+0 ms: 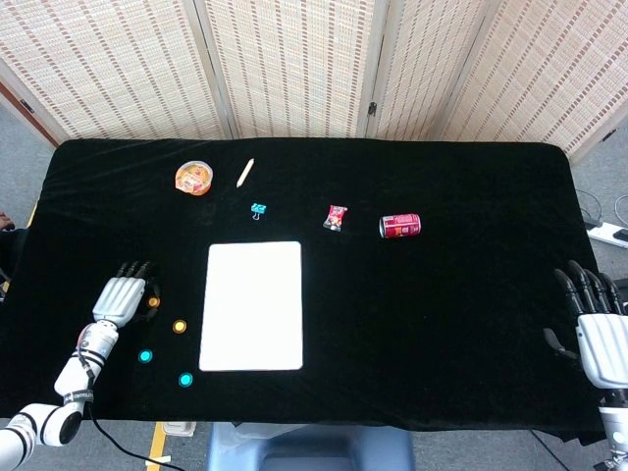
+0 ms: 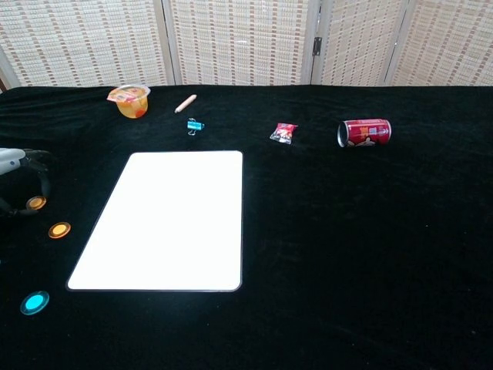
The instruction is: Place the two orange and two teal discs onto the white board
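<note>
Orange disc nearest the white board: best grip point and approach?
Judging by its pose, pinch the small flat orange disc across its rim, coming straight down. It lies flat on the black cloth, so no side is exposed to grip from. It sits clear of the white rectangular board and of the left hand, which is the nearer hand.

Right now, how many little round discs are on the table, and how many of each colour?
Orange discs: 2
Teal discs: 2
Total: 4, all on the black cloth beside the board, none on it.
</note>
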Robot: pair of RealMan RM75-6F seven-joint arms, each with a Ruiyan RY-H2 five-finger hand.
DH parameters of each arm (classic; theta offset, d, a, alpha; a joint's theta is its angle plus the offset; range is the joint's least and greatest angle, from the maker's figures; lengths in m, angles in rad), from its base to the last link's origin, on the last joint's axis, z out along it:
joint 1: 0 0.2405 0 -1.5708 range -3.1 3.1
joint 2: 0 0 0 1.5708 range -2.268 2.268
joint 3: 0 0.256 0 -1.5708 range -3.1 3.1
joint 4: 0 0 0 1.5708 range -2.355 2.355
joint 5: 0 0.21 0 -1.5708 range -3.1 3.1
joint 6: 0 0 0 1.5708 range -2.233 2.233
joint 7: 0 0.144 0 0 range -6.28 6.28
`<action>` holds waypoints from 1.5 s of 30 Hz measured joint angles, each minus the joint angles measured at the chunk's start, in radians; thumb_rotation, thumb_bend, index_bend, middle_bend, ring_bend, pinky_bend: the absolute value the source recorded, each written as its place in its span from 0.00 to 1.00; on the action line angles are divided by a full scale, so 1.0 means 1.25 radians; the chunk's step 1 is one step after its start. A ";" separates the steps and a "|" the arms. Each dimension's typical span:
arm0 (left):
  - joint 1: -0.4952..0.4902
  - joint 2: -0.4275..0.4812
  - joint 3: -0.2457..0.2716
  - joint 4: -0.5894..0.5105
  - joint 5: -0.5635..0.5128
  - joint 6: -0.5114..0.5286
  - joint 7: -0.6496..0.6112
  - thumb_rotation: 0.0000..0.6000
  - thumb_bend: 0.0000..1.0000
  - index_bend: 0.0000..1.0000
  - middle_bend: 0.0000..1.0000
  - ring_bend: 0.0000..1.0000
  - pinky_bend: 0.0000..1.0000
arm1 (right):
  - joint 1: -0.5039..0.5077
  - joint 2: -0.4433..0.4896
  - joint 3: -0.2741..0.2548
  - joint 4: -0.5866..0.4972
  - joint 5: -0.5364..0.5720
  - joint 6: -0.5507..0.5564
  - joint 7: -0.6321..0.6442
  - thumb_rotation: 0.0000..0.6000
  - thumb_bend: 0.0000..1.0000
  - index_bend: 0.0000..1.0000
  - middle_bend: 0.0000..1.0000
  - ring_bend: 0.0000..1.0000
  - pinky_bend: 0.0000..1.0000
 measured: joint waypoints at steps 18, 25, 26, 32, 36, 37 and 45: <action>-0.096 0.049 -0.039 -0.145 0.011 -0.041 0.059 1.00 0.41 0.52 0.11 0.00 0.00 | -0.004 -0.003 0.000 0.024 0.004 0.002 0.027 1.00 0.35 0.00 0.02 0.05 0.00; -0.160 0.002 -0.061 -0.118 -0.038 -0.110 0.106 1.00 0.41 0.51 0.11 0.00 0.00 | -0.006 -0.004 0.001 0.035 0.014 -0.003 0.040 1.00 0.35 0.00 0.02 0.05 0.00; -0.168 -0.005 -0.064 -0.111 -0.046 -0.118 0.113 1.00 0.41 0.51 0.11 0.00 0.00 | -0.007 -0.004 0.002 0.036 0.015 -0.003 0.040 1.00 0.35 0.00 0.02 0.05 0.00; -0.198 -0.026 -0.066 -0.094 -0.089 -0.158 0.151 1.00 0.40 0.35 0.06 0.00 0.00 | -0.010 -0.005 0.002 0.039 0.019 -0.002 0.044 1.00 0.35 0.00 0.02 0.05 0.00; -0.197 -0.016 -0.063 -0.114 -0.101 -0.149 0.165 1.00 0.40 0.30 0.05 0.00 0.00 | -0.011 -0.004 0.002 0.038 0.018 0.002 0.043 1.00 0.35 0.00 0.02 0.05 0.00; -0.194 -0.011 -0.061 -0.122 -0.101 -0.142 0.166 1.00 0.40 0.31 0.05 0.00 0.00 | -0.011 -0.004 0.003 0.037 0.017 0.003 0.043 1.00 0.35 0.00 0.02 0.05 0.00; -0.134 0.072 -0.015 -0.220 -0.036 -0.048 0.151 1.00 0.40 0.44 0.05 0.00 0.00 | -0.008 -0.004 0.002 0.029 0.004 0.005 0.035 1.00 0.35 0.00 0.02 0.05 0.00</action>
